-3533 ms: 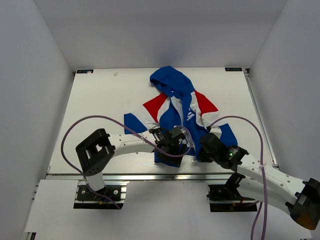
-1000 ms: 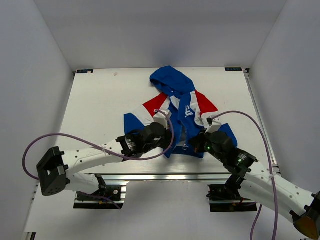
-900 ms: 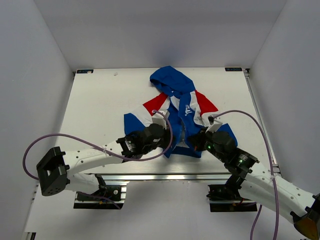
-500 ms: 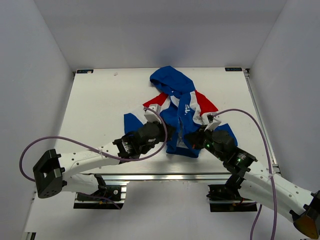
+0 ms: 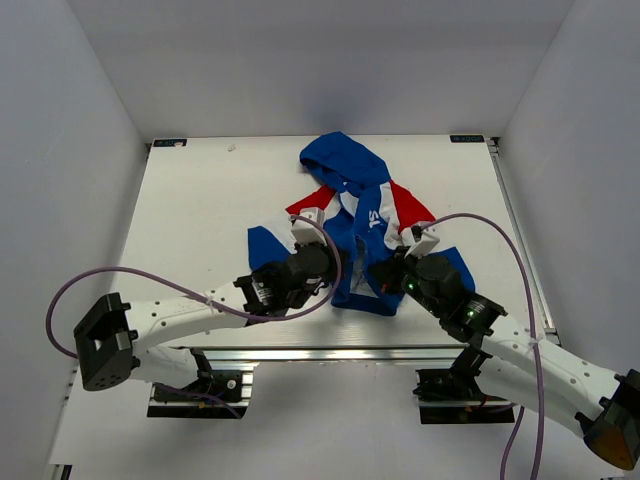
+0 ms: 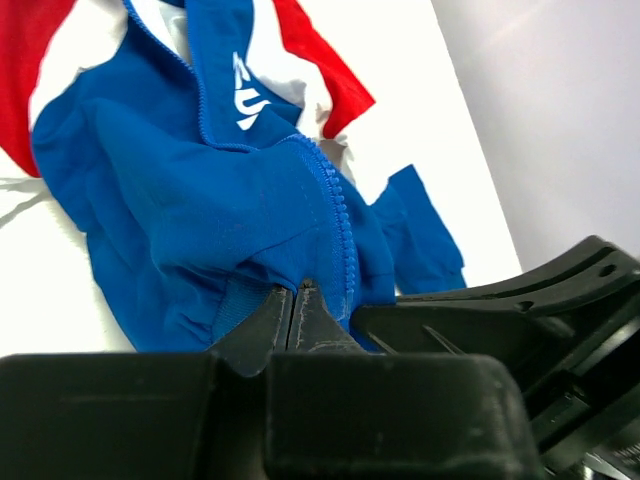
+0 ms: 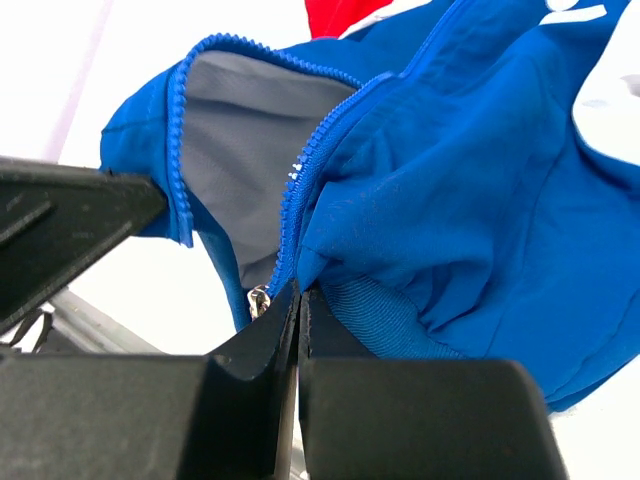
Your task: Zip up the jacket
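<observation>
Fingers [image 6: 262,325] of the left gripper [image 6: 293,300] are pressed tight together, pinching the bottom hem of the jacket [image 5: 352,250] just beside its zipper [image 6: 340,215]. The right gripper [image 7: 298,295] is likewise closed on the hem of the other front panel. A small silver zipper pull [image 7: 258,297] hangs just beside its tips, though whether it touches them is hard to tell. Above the pinches the front gapes, showing grey lining [image 7: 235,130]. From overhead, the jacket lies right of centre on the white table [image 5: 200,200], hood [image 5: 340,160] toward the far edge.
</observation>
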